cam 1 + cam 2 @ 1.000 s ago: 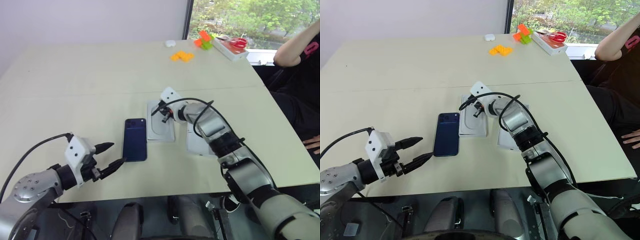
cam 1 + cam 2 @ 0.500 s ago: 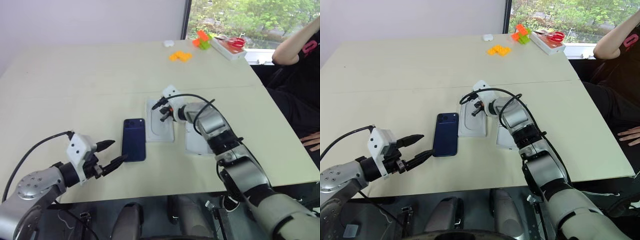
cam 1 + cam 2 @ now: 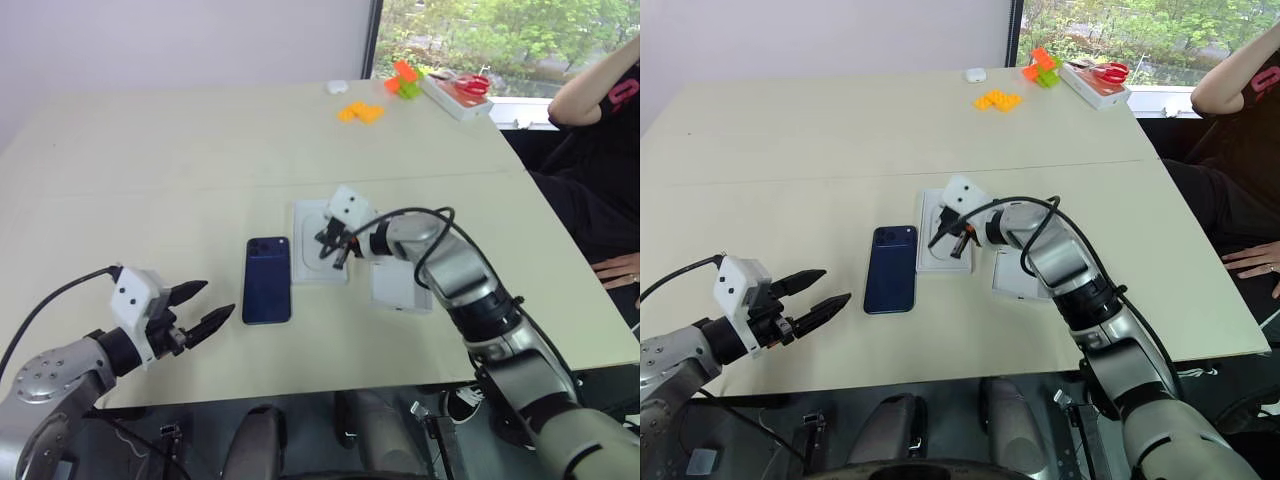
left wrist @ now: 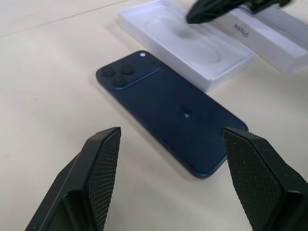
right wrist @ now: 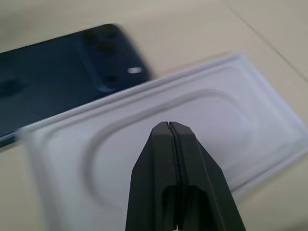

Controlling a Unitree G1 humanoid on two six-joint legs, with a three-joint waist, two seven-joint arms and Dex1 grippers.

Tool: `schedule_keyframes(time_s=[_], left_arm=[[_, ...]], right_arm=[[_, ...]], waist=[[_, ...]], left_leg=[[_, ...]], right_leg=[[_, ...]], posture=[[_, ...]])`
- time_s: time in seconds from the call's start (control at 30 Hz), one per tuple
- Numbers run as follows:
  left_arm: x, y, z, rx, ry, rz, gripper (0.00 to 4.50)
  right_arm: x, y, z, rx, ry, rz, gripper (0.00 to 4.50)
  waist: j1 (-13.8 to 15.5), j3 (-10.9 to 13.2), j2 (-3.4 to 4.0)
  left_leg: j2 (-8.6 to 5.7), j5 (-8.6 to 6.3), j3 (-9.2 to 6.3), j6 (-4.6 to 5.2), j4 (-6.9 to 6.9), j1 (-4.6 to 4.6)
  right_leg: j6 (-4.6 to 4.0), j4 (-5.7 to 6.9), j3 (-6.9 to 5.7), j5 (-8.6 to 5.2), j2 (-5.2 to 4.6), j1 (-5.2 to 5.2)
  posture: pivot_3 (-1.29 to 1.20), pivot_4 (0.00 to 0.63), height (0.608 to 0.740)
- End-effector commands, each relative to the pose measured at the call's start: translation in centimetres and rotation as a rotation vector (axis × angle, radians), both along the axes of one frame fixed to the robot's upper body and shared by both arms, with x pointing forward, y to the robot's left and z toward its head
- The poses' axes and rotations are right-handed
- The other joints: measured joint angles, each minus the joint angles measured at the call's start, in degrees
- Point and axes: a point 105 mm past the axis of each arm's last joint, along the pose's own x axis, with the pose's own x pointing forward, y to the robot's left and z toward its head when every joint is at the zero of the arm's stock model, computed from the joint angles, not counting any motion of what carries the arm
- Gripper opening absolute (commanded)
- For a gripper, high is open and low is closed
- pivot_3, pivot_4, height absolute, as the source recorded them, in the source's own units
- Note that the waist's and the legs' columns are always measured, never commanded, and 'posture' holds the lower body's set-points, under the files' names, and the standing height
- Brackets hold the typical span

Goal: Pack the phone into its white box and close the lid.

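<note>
Glossy dark navy phone, a flat slab with rounded corners and a camera cluster at its far corner, lying face-down on the matte cream tabletop toward the near edge, left of centre. Just beside it on the right, a thin white moulded tray with a shallow oval hollow, smooth and slightly sheened. Right of that tray, a white rectangular box piece with small grey lettering on its side wall; partly covered by the right arm, so tray or lid cannot be told. Right gripper, black textured fingers, jaws pressed fully together, hovering over the moulded tray. Left gripper, jaws wide apart and empty, near the tabletop's near left edge, pointing at the phone's near end and apart from it. Toward the far right corner: orange blocks, an orange-and-green piece, a small white object and a flat box with red-handled scissors. Beyond the right edge, a person's arm in a dark sleeve, cut off by the frame.
</note>
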Motion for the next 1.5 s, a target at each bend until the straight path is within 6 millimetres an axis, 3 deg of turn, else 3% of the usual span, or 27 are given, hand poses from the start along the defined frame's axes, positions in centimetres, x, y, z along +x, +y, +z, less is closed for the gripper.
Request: schedule_keyframes(time_s=[0.03, 0.13, 0.27, 0.4, 0.57, 0.6, 0.7, 0.9, 1.0, 1.13, 1.5], left_arm=[[-0.2, 0.2, 0.5, 0.000, -0.017, -0.002, 3.52], [-0.2, 0.1, 0.4, 0.001, -0.011, -0.003, 3.52], [-0.1, 0.3, 0.2, -0.011, 0.010, 0.021, 3.52], [0.0, 0.9, -0.4, -0.054, 0.075, 0.103, 3.52], [0.3, 1.4, -0.8, -0.097, 0.143, 0.172, 3.52], [0.5, 1.8, -1.0, -0.133, 0.170, 0.214, 3.52], [1.0, 2.2, -1.9, -0.222, 0.267, 0.295, 4.33], [2.5, 1.1, -2.8, -0.373, 0.435, 0.351, 4.42], [2.7, -0.9, -2.5, -0.461, 0.554, 0.244, 4.42], [2.9, -2.1, -2.0, -0.518, 0.630, 0.180, 4.42], [3.6, -2.7, -1.8, -0.578, 0.710, 0.189, 4.42]], right_arm=[[-0.9, 0.6, -1.2, -0.031, 0.027, 0.007, 0.01], [-0.3, 0.2, -2.1, -0.079, 0.019, -0.050, 0.01], [-0.5, 0.2, -1.7, -0.071, 0.004, -0.038, 0.01], [-1.0, 0.7, 1.8, 0.021, -0.151, 0.043, 0.01], [-2.3, 0.8, 3.1, 0.063, -0.199, 0.118, 0.01], [-3.5, 0.8, 3.5, 0.075, -0.200, 0.181, 0.01], [-6.6, 0.9, 3.1, 0.060, -0.163, 0.327, 0.00], [-8.0, 0.8, 0.7, -0.026, -0.058, 0.370, 0.00], [-7.5, 1.3, -0.9, -0.064, -0.014, 0.337, 0.00], [-6.0, 2.0, -1.9, -0.092, 0.003, 0.261, 0.00], [-3.5, 3.1, -3.0, -0.122, 0.007, 0.112, 0.00]], waist=[[-0.04, 0.00, 0.00], [-0.04, -0.01, -0.01], [0.00, -0.01, -0.02], [-0.01, -0.01, -0.01], [-0.04, -0.01, -0.02], [-0.03, -0.01, -0.03], [0.18, -0.02, -0.05], [0.05, -0.07, -0.14], [0.07, -0.08, -0.16], [0.01, -0.08, -0.16], [0.29, -0.08, -0.16]], left_leg=[[0.00, 0.00, 0.02, 0.00, 0.00, 0.04], [-0.01, 0.03, 0.08, -0.03, 0.04, 0.14], [-0.01, 0.02, 0.07, -0.03, 0.00, 0.59], [-0.01, 0.02, 0.11, -0.03, 0.00, 0.54], [-0.01, 0.02, 0.10, -0.03, 0.00, 0.58], [-0.01, 0.02, 0.10, -0.03, 0.00, 0.58], [0.00, 0.02, 0.02, -0.03, -0.01, 0.58], [-0.03, 0.02, 0.03, -0.03, 0.01, 0.78], [-0.02, 0.02, -0.01, -0.03, 0.00, 0.80], [-0.04, 0.02, -0.02, -0.04, 0.00, 0.79], [-0.11, 0.04, -0.01, -0.07, 0.00, 0.74]], right_leg=[[0.01, 0.01, 0.01, -0.03, 0.00, 0.02], [-0.13, 0.05, 0.06, -0.10, 0.01, 0.06], [-0.16, 0.02, 0.05, -0.17, 0.03, 0.45], [-0.10, 0.01, 0.09, -0.14, 0.01, 0.41], [0.04, 0.01, 0.09, -0.06, 0.02, 0.44], [0.03, 0.01, 0.09, -0.07, 0.02, 0.44], [0.07, 0.03, 0.04, -0.07, 0.02, 0.48], [0.07, 0.04, 0.07, -0.07, 0.01, 0.69], [0.08, 0.09, 0.03, -0.05, 0.03, 0.69], [0.02, 0.09, 0.08, -0.01, -0.01, 0.67], [-0.22, 0.10, 0.10, 0.03, -0.05, 0.62]], posture=[[0.00, 0.150, 0.730], [0.00, 0.150, 0.730], [0.00, 0.150, 0.730], [0.00, 0.150, 0.730], [0.00, 0.150, 0.730], [0.00, 0.150, 0.730], [0.00, 0.150, 0.730], [0.00, 0.150, 0.730], [0.00, 0.150, 0.730], [0.00, 0.150, 0.730], [0.00, 0.150, 0.730]])
